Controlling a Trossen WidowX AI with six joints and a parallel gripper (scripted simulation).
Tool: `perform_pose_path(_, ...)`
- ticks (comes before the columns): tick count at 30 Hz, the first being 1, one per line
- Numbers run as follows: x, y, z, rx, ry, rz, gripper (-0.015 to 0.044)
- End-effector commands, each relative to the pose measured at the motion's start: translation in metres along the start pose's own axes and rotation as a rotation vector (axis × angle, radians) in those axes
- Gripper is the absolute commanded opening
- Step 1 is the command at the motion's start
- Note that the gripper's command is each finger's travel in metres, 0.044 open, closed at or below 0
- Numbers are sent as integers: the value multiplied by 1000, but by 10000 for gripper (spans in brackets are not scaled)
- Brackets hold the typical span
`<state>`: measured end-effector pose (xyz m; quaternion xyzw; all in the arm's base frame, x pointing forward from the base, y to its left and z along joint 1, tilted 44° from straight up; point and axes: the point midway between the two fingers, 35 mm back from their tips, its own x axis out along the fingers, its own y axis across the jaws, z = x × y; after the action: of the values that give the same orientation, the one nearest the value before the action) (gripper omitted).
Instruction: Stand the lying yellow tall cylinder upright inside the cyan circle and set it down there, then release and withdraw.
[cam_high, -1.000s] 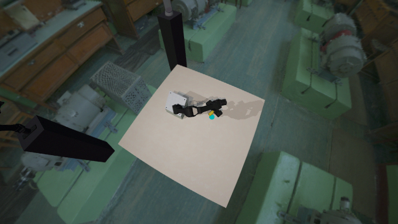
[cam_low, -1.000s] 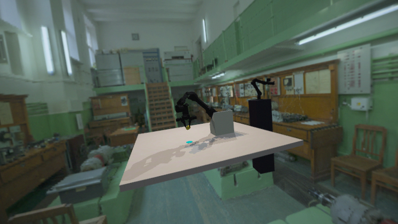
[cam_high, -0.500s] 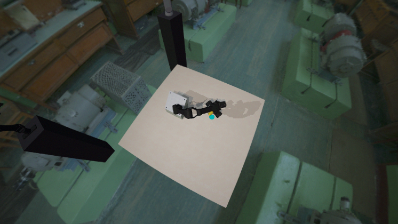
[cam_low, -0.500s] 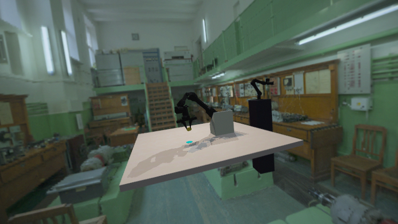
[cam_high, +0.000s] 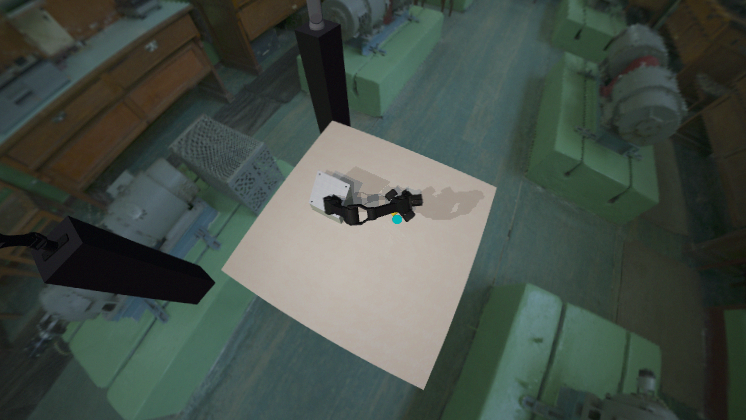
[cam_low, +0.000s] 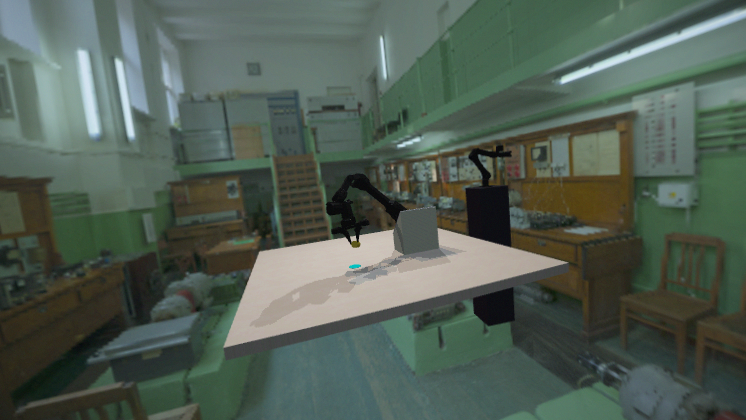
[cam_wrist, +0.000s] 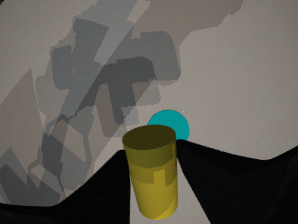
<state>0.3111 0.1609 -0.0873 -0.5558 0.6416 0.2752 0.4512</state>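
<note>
My gripper (cam_low: 354, 242) (cam_wrist: 151, 151) is shut on the yellow tall cylinder (cam_low: 355, 244) (cam_wrist: 155, 197) and holds it above the table. In the wrist view one dark round end of the cylinder faces the camera and its body runs down between the black fingers. Its exact tilt is hard to tell. The cyan circle (cam_high: 397, 219) (cam_low: 354, 266) (cam_wrist: 173, 121) lies flat on the table, beneath the raised cylinder in the exterior view. In the wrist view the cylinder's end overlaps the circle's lower edge. In the top view the arm hides most of the cylinder.
The pale table (cam_high: 360, 286) (cam_low: 292, 318) carries a grey box-like block (cam_high: 329, 188) (cam_low: 418, 231) beside the arm's base. The arm's shadow falls across the table near the circle. A black pillar (cam_high: 328, 78) (cam_low: 488, 219) stands beyond the table edge, with another arm on it.
</note>
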Motion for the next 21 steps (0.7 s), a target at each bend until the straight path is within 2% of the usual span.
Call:
perform_pose_path(1,1,2,-1,-2,-25,17,105)
perform_pose_path(21,11,3,0,2,-159,84,105)
